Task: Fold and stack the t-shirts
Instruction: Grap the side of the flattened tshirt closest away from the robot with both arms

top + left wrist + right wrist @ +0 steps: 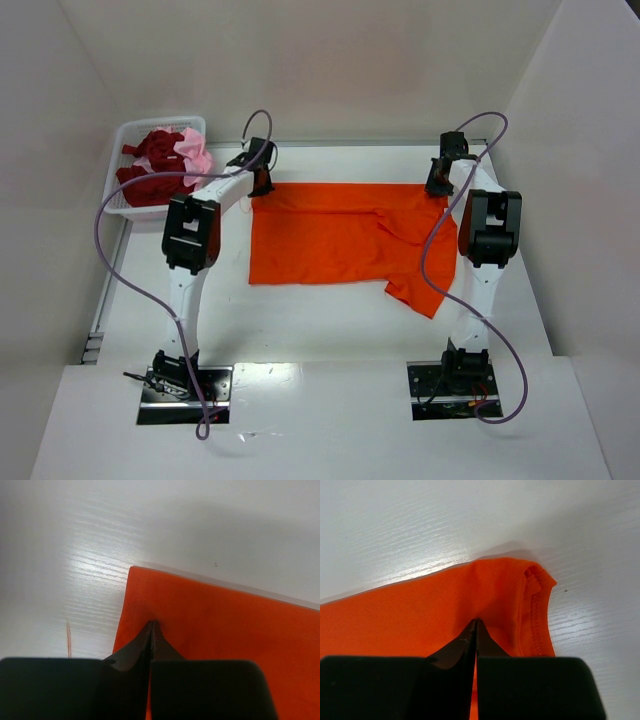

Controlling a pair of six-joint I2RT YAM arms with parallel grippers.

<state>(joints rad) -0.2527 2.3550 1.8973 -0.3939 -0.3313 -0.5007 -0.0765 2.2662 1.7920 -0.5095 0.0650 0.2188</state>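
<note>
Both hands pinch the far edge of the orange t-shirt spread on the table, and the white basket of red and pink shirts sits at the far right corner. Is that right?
Not quite: the white basket sits at the far left corner, as the top view shows. The rest holds: the left hand and right hand pinch the far edge of the orange t-shirt.

White table (330, 330) between plain white walls (350, 60) (soft glare on top)
</note>
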